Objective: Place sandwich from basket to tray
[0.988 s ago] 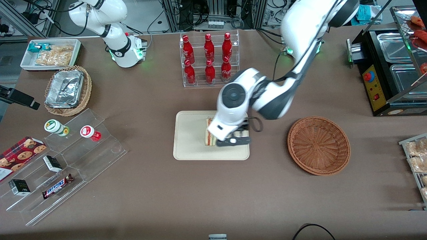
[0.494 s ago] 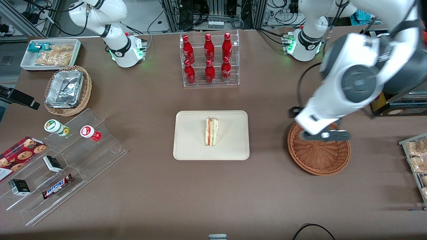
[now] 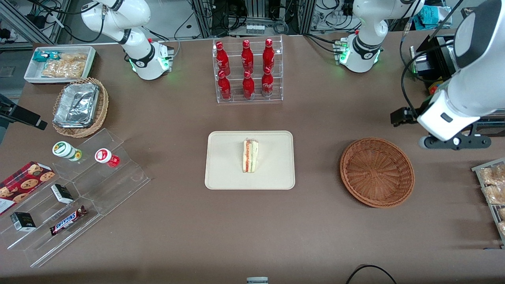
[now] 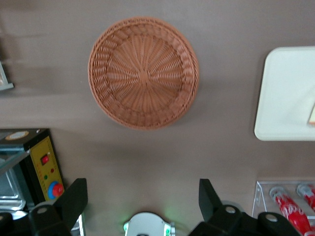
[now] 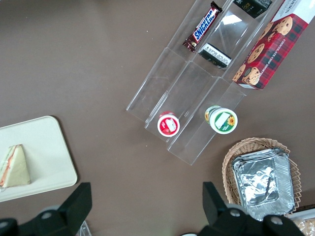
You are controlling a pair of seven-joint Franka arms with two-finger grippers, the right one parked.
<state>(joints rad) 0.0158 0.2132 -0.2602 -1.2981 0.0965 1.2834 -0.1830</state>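
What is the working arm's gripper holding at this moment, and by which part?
Nothing. The gripper is open and empty, raised off toward the working arm's end of the table; the sandwich lies on the tray.

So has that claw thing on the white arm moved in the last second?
Yes. The gripper has swung from over the cream rectangular tray, past the round reddish-brown wicker basket, toward the working arm's end of the table, jaws open and empty.

Gripper (image 4: 142, 196) raised, jaws spread wide
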